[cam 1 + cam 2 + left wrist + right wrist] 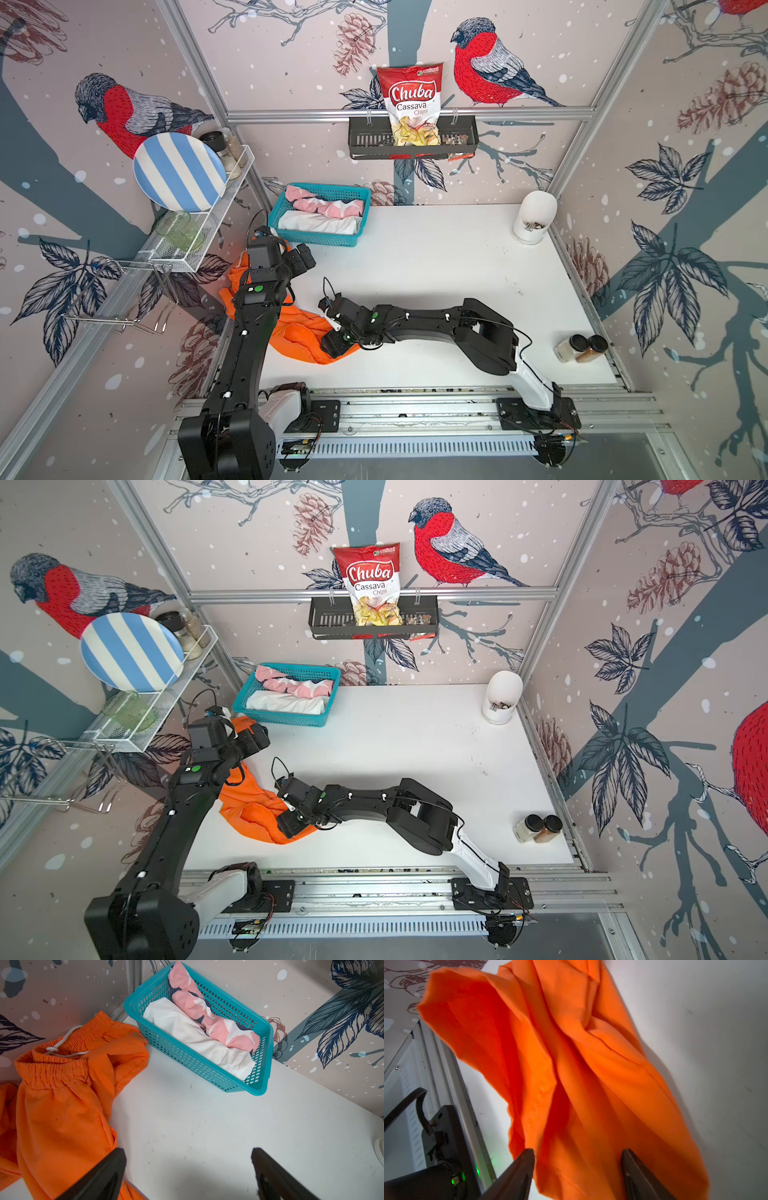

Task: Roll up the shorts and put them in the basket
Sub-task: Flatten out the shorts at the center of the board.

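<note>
While the orange shorts (62,1115) lie crumpled at the table's (207,1126) left edge, the right gripper (578,1153), spread around a fold, seemingly unclamped, should pinch squarely; the left gripper (188,1153) hangs wide open.

Bullfinch-and-pinecone wallpaper (490,66) on all three walls. Aluminium frame rails (291,114). White tabletop (436,270). Black shelf (365,141) on back wall, wire rack (189,259) on side wall.
</note>
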`<state>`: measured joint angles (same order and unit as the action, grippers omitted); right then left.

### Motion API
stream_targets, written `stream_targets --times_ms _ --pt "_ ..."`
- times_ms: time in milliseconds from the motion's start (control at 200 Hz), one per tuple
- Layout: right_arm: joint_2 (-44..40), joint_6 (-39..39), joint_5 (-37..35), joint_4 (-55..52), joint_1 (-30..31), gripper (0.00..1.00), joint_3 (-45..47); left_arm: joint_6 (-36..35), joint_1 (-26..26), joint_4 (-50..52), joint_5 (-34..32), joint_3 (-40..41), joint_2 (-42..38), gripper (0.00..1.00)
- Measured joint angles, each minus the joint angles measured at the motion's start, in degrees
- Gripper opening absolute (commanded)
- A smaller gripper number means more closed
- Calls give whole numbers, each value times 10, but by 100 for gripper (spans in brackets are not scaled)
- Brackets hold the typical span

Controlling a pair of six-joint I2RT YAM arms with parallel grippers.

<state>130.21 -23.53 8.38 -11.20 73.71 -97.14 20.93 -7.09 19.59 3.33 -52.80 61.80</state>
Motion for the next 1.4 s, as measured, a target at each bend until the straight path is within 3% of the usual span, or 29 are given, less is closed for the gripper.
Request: stream_targets --times_ms 170,395,505,675,765,905,1185,1401 --pt "7 0 -9 -2 -1 65 -9 -2 -14 -1 12 6 -8 97" --pt "29 -5 42 26 6 53 -20 -1 -42 -14 52 11 -10 97" --pt "55 -5 67 26 7 42 -48 -1 -57 -18 73 11 -5 97" --pt "78 -9 87 24 3 5 -70 1 -65 -22 95 12 -2 97" --pt "71 -19 87 25 -7 0 -51 1 -66 -23 101 13 -1 97" --pt "-10 -26 68 47 -44 0 71 1 -66 -26 104 14 3 96" --pt "-264 -50 11 81 -159 0 394 1 -67 -26 145 14 38 94" --pt "-455 -34 -43 34 -319 0 553 1 -45 -22 172 12 100 88"
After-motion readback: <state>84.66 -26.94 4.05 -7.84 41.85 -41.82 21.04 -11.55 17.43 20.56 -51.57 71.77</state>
